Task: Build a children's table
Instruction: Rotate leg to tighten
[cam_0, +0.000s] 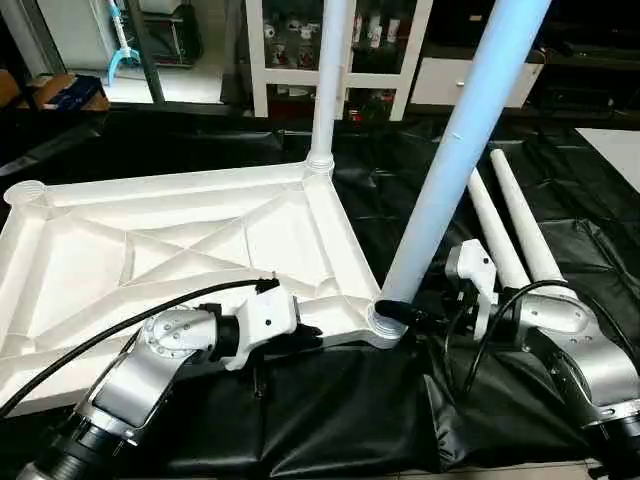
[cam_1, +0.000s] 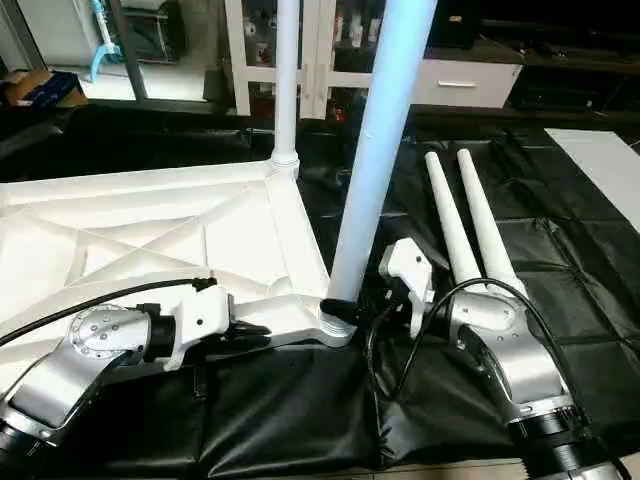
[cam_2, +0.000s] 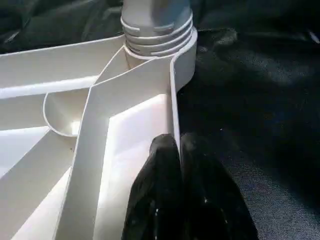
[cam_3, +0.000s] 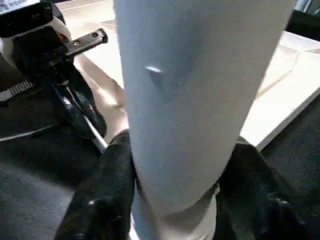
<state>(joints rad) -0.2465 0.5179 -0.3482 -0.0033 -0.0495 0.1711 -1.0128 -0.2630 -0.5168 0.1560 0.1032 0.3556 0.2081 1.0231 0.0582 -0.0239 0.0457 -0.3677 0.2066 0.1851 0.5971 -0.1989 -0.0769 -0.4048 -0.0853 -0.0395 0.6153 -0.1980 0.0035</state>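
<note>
The children's table top (cam_0: 150, 250) lies upside down, its X ribs facing up. One white leg (cam_0: 327, 80) stands upright in the far right corner socket. A second leg (cam_0: 460, 150) leans in the near right socket (cam_0: 385, 325), and my right gripper (cam_0: 400, 315) is shut around its base, with a black finger (cam_3: 107, 190) on each side of the tube. My left gripper (cam_0: 305, 335) is shut on the top's near rim (cam_2: 175, 110), pinching the thin wall. Two more legs (cam_0: 515, 225) lie side by side on the cover to the right.
A black cover (cam_0: 330, 420) is spread under everything. A white glass-door cabinet (cam_0: 285, 60) stands behind the top. A white flat board (cam_0: 618, 145) lies at the right edge. A cardboard box (cam_0: 60, 92) sits at the back left.
</note>
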